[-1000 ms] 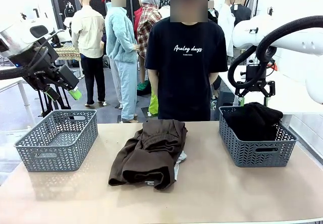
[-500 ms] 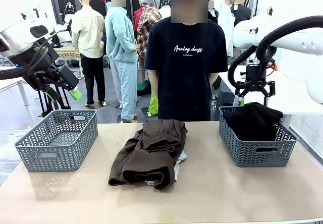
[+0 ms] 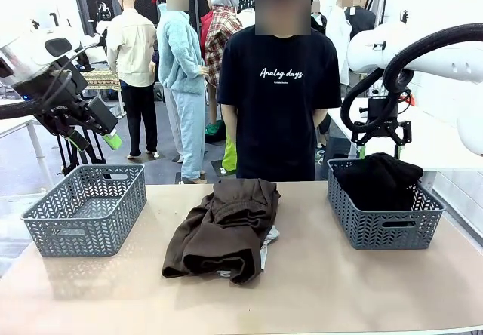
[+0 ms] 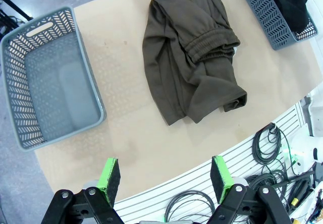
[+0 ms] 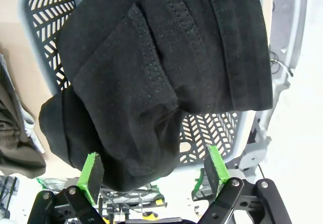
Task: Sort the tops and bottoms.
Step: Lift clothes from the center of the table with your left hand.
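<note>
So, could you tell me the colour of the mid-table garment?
The garment is dark brown; clearest in left wrist view.

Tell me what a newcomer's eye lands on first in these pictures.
The dark brown bottoms, crumpled mid-table with a gathered waistband, draw the eye first, a light grey scrap peeking from under their right edge. Next comes the black garment heaped over the rim of the right grey mesh basket, with the right gripper hanging open just above it.
</note>
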Available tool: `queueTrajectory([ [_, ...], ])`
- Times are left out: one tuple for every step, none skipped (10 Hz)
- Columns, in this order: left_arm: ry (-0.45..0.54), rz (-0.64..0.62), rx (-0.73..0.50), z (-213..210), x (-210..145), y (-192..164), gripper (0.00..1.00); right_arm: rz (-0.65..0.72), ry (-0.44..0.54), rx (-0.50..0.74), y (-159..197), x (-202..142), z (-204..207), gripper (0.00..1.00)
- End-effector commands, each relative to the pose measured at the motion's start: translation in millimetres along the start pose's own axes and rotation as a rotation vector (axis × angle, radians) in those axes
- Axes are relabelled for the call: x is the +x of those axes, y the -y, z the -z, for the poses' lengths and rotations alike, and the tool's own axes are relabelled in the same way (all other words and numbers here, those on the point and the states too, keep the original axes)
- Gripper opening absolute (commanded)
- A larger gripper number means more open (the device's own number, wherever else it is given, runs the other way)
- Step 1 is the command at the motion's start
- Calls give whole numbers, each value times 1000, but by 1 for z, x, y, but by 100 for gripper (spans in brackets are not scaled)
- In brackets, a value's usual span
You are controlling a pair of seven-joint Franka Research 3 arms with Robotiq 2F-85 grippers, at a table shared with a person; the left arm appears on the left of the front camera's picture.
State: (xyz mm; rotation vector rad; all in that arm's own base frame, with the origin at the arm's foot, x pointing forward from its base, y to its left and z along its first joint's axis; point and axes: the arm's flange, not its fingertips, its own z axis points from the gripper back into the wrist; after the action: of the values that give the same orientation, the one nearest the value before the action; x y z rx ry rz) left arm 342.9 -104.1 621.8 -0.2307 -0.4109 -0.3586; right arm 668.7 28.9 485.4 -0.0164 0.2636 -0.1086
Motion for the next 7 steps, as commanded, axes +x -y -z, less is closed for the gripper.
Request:
queueTrajectory([
  [1, 2, -1, -2, -1, -1, 93, -43, 107, -100, -1, -22, -16, 100],
  [1, 2, -1, -2, -1, -1, 93, -146, 185, -134, -9, -41, -36, 100],
  [1, 2, -1, -2, -1, -1, 93, -272, 216, -112, -15, -53, -51, 100],
  [1, 2, -1, -2, -1, -1, 93, -347, 260, -78, -15, -66, -62, 100],
  [1, 2, -1, -2, -1, -1, 93, -338, 329, -65, -10, -85, -72, 100],
  [1, 2, -1, -2, -1, -1, 93, -323, 389, -61, -3, -107, -81, 100],
  [1, 2, -1, -2, -1, -1, 93, -347, 427, -55, 6, -131, -91, 100],
])
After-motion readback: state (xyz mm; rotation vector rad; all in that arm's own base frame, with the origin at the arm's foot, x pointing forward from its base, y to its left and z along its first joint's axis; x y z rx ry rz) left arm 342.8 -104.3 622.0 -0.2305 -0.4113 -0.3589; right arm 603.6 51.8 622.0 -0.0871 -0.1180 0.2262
